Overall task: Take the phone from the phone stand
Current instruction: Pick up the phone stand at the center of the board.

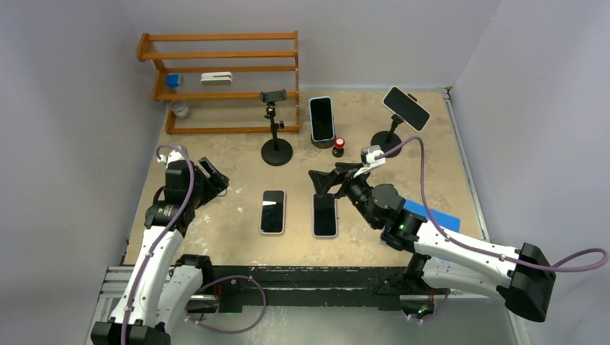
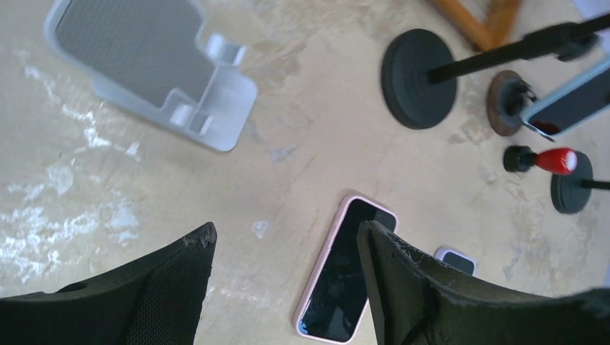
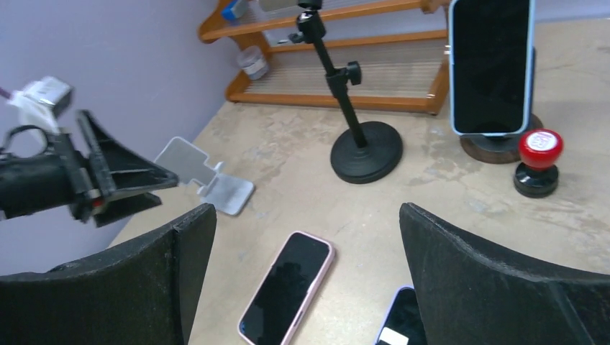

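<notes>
- The counter (image 1: pixel 237 162) has a mottled beige, stone-like top under soft, even light.
- Plain pale lilac-grey walls enclose it: left wall (image 1: pixel 65 108), back wall (image 1: pixel 374 36), right wall (image 1: pixel 539 108).
- An orange-brown wooden rack (image 1: pixel 216 37) stands at back left.
- A black metal rail (image 1: pixel 324 277) lines the near edge.

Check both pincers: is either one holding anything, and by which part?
Nothing is held. The left pincer and the right pincer are both open and empty.
</notes>
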